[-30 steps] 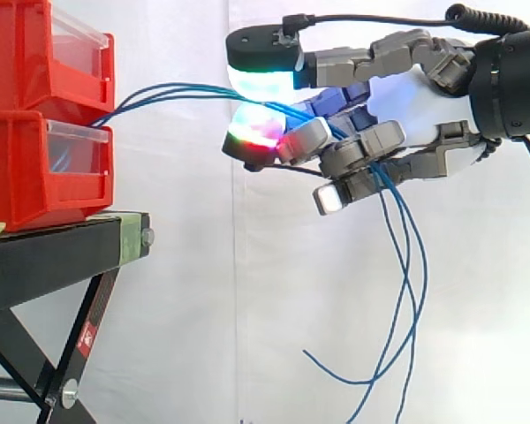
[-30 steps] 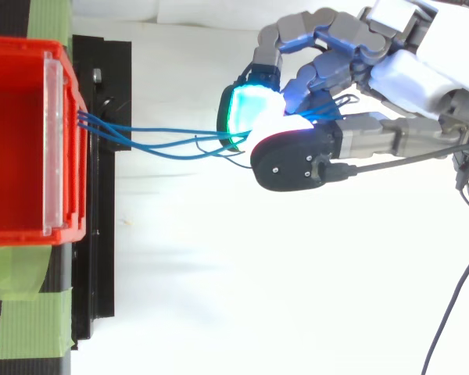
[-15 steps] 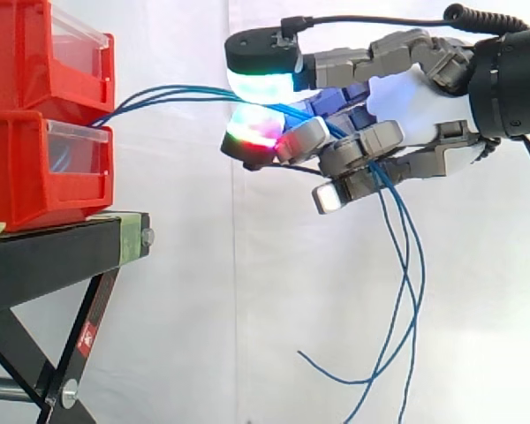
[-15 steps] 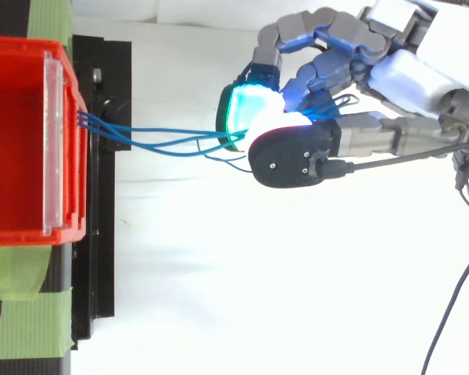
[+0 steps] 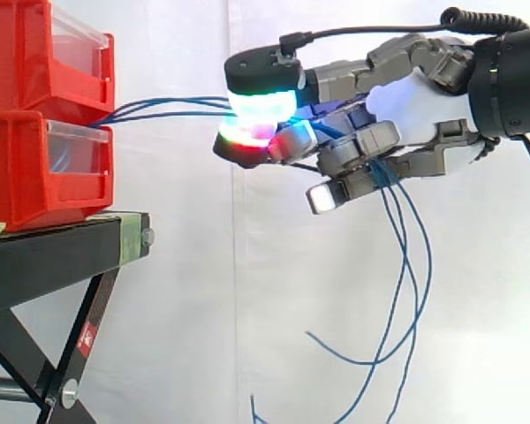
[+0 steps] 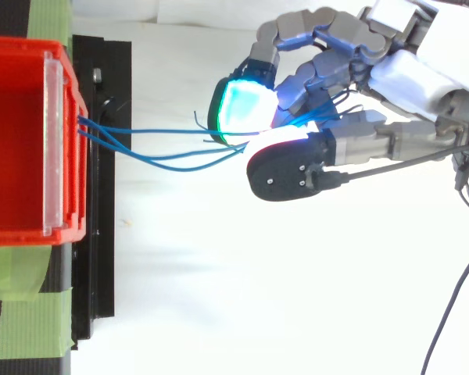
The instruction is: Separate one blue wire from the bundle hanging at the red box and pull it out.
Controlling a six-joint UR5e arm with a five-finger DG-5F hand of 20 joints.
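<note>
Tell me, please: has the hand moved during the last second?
Yes. Only the fingers shifted slightly, the upper pad lowering onto the blue wires.

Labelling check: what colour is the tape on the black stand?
Green tape, best seen in the top view.

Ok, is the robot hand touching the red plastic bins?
No, thin blue wires span a clear gap between robot hand and red plastic bins.

The robot hand (image 5: 405, 99) reaches in level from the right on a straight wrist, thumb uppermost. Thumb and forefinger pads (image 5: 261, 102) press together, glowing white, green and red, and pinch the blue wires (image 5: 172, 106). The other fingers curl below the palm.
</note>
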